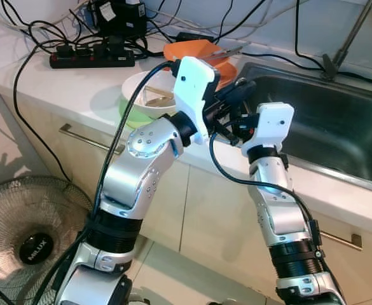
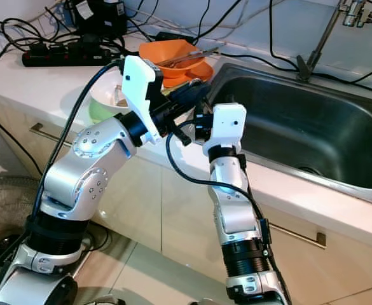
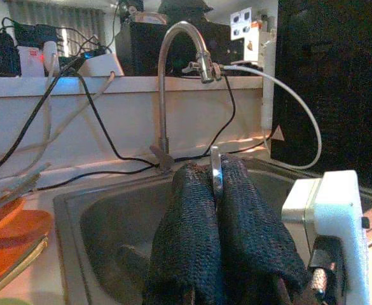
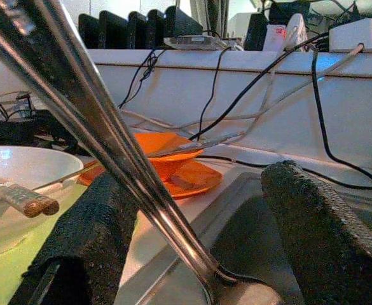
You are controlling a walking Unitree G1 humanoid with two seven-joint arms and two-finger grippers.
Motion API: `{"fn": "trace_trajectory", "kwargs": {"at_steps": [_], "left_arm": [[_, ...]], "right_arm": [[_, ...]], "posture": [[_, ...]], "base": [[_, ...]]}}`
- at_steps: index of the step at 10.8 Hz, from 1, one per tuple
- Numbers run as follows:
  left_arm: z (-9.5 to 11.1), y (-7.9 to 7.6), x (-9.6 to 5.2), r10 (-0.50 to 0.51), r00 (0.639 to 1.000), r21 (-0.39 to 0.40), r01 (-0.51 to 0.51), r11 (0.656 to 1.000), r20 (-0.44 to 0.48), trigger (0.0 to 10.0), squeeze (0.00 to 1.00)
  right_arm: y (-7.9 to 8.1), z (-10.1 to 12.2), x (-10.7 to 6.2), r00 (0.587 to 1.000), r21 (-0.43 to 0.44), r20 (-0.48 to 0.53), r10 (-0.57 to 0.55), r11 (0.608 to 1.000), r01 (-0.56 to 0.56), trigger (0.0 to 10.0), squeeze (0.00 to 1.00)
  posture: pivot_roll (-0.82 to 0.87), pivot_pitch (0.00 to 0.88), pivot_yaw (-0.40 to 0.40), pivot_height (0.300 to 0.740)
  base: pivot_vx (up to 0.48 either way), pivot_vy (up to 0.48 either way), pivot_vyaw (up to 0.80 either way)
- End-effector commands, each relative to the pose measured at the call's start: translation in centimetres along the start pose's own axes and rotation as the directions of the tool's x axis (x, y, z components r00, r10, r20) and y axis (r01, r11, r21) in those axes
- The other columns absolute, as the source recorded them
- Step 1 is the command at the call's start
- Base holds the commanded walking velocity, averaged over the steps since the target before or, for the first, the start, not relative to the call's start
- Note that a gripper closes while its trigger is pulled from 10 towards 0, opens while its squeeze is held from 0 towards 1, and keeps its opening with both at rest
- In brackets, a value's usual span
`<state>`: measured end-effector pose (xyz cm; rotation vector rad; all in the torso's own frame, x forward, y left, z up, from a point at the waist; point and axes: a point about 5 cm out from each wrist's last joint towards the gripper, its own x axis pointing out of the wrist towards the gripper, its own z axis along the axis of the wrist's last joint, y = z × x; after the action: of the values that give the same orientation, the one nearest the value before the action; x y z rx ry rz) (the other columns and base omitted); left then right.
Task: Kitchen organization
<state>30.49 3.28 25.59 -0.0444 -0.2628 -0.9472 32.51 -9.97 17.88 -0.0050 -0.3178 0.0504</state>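
A: Where are the claws?

B: Both are up at the tabletop (image 1: 58, 86) edge, at the near left corner of the steel sink (image 2: 313, 121). The left claw (image 3: 216, 210) has its two black fingers pressed together on a metal utensil — the thin edge of it stands up between the fingertips in the left wrist view, with the faucet (image 3: 179, 82) beyond it at twelve o'clock.

A: And the right one?

B: The right claw (image 4: 198, 241) has its fingers spread wide apart, gripping nothing. A steel spoon (image 4: 109, 146) runs slantwise between them, its bowl low over the sink rim; the two claws sit just beside each other.

A: Which containers are out?

B: A white bowl (image 1: 144, 95) stands on the tabletop, at about ten o'clock from the claws. In the right wrist view a pair of chopsticks (image 4: 20, 197) lies inside it, ends resting over the rim. Behind it, at about twelve o'clock, an orange bowl (image 2: 173, 54) sits on an orange plate (image 4: 195, 181), with a long metal utensil leaning across its rim.

A: Anything in the sink?

B: The basin looks bare apart from the drain — the far part is too dark to tell.

A: Other things?

B: A black power strip (image 1: 90, 58) with cables lies at the back left, and a fan (image 1: 30, 238) stands on the floor at eight o'clock.
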Motion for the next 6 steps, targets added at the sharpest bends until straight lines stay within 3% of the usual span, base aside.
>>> {"fn": "trace_trajectory", "kwargs": {"at_steps": [1, 4, 5, 6], "left_arm": [[-0.03, -1.02, 0.25, -0.056, 0.998, 0.004, 0.056, 0.998, -0.007, 10.0, 0.00], [0.05, -0.73, 0.41, -0.049, 0.999, 0.008, 0.049, 0.999, -0.010, 10.0, 0.00], [0.07, -0.62, 0.48, -0.040, 0.999, 0.010, 0.040, 0.999, -0.008, 10.0, 0.00], [0.08, -0.47, 0.46, -0.030, 1.000, 0.012, 0.030, 0.999, -0.007, 10.0, 0.00]], "right_arm": [[0.15, 0.29, -0.10, 1.000, 0.009, 0.015, 0.000, 1.000, -0.001, 10.0, 0.00], [0.00, 0.30, -0.19, 1.000, 0.010, 0.015, -0.009, 1.000, 0.009, 10.0, 0.00], [-0.10, 0.33, -0.13, 1.000, 0.008, 0.015, -0.009, 1.000, 0.009, 8.9, 0.00], [-0.11, 0.34, -0.10, 1.000, 0.011, 0.017, -0.007, 1.000, 0.006, 0.0, 0.00]], "posture": [[0.06, 0.000, -0.004, 0.740], [0.06, 0.000, 0.005, 0.740], [0.06, 0.005, 0.001, 0.740], [0.06, 0.009, -0.003, 0.740]], "base": [[0.000, 0.000, 0.00], [0.000, 0.000, 0.00], [0.000, 0.000, 0.00], [0.000, 0.000, 0.00]]}}
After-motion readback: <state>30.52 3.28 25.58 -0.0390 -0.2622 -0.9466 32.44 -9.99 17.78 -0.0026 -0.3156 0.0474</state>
